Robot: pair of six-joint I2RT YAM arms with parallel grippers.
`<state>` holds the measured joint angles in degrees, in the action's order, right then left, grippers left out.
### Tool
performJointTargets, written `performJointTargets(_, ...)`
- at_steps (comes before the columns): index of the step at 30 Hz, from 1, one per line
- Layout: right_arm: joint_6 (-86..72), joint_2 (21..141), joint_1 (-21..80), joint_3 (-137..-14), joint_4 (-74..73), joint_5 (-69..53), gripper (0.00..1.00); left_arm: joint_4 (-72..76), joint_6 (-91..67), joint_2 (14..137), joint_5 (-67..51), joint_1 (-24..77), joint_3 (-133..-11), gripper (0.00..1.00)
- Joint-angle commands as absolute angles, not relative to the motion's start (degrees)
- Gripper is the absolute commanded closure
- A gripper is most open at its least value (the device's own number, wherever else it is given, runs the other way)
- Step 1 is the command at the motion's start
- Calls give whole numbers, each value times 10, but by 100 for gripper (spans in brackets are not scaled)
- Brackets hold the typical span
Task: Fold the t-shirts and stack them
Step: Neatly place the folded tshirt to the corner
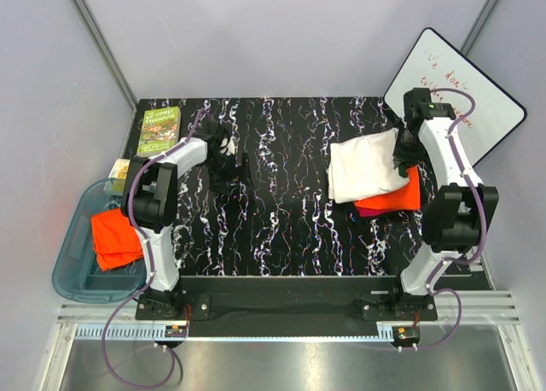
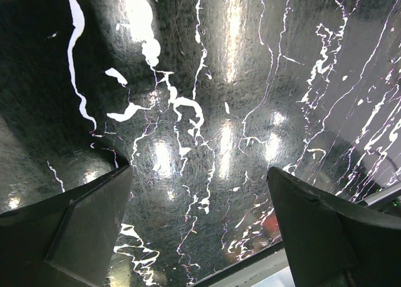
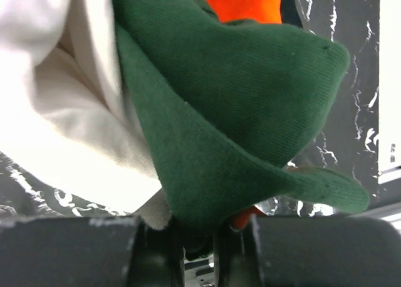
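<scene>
Top external view shows the whole layout. A folded cream t-shirt lies on the right side of the black marbled table, resting on an orange t-shirt whose edge sticks out on the near right. The right gripper sits at the cream shirt's right edge. A second orange t-shirt lies crumpled in a blue bin off the table's left edge. A green book lies at the far left corner, and a whiteboard leans at the far right.

The right wrist view gives what the overhead cannot. The fingers are clenched on the dark green sleeve of the cream shirt (a sliver of orange also shows just beside the pinch).

In the left wrist view, the left gripper is spread wide with nothing between its fingers, only bare table beneath.
</scene>
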<state>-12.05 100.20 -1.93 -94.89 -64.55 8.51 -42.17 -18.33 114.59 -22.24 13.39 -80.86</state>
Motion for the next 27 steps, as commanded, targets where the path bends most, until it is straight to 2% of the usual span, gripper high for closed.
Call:
performJointTargets(1, -110, 1045, -32, -937, -648, 140, 82, -436, -168, 1153, -195, 132, -795, 1)
performJointTargets(9, -123, 1150, -39, -941, -645, 191, 82, -443, -163, 1150, -191, 132, -790, 1)
performJointTargets(18, -85, 1108, -40, -1001, -680, 197, 82, -445, -165, 1150, -185, 133, -784, 1)
performJointTargets(27, -113, 1128, -57, -955, -684, 247, 80, -449, -164, 1154, -185, 134, -792, 1)
